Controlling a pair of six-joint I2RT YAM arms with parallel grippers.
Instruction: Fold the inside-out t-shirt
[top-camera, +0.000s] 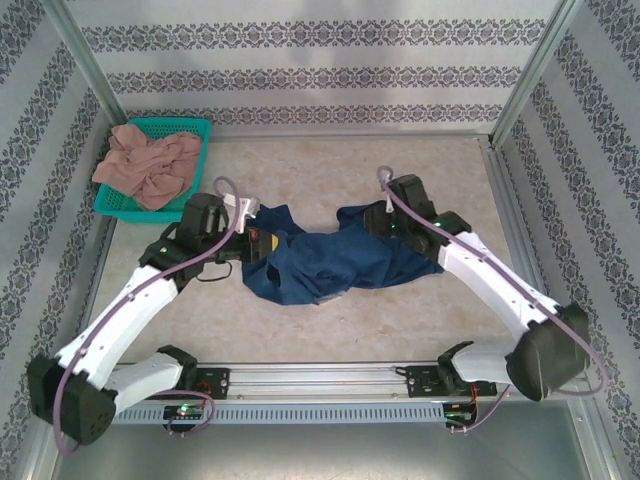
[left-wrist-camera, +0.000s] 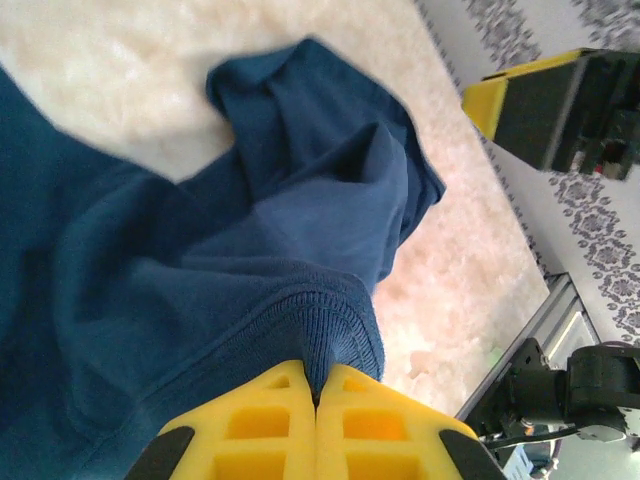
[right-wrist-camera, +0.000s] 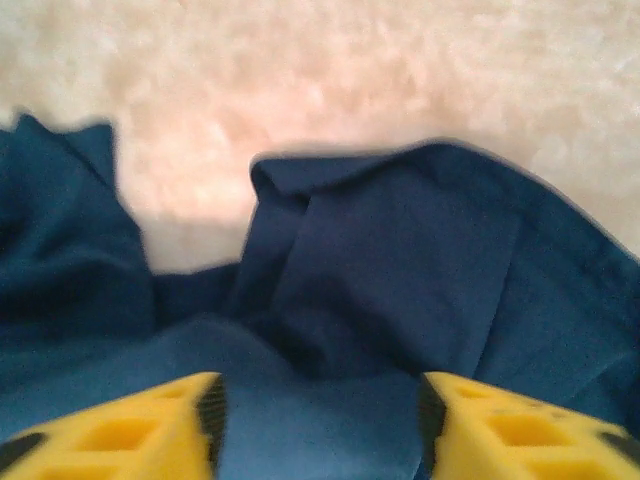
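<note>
The inside-out t-shirt (top-camera: 320, 262) is a dark navy bundle, crumpled mid-table between my two arms. My left gripper (top-camera: 262, 238) is at its left end. In the left wrist view the yellow fingers (left-wrist-camera: 317, 395) are shut on a ribbed edge of the t-shirt (left-wrist-camera: 200, 260), and a fold rises from between them. My right gripper (top-camera: 370, 222) is at the cloth's right end. In the right wrist view its jaws (right-wrist-camera: 320, 420) stand open, wide apart, above loose navy cloth (right-wrist-camera: 400, 260) that lies slack between and beneath them.
A teal basket (top-camera: 120, 205) at the back left holds a pinkish-tan garment (top-camera: 148, 165). The pale table (top-camera: 330, 170) has bare surface behind and in front of the shirt. Metal frame posts and patterned walls close in the sides.
</note>
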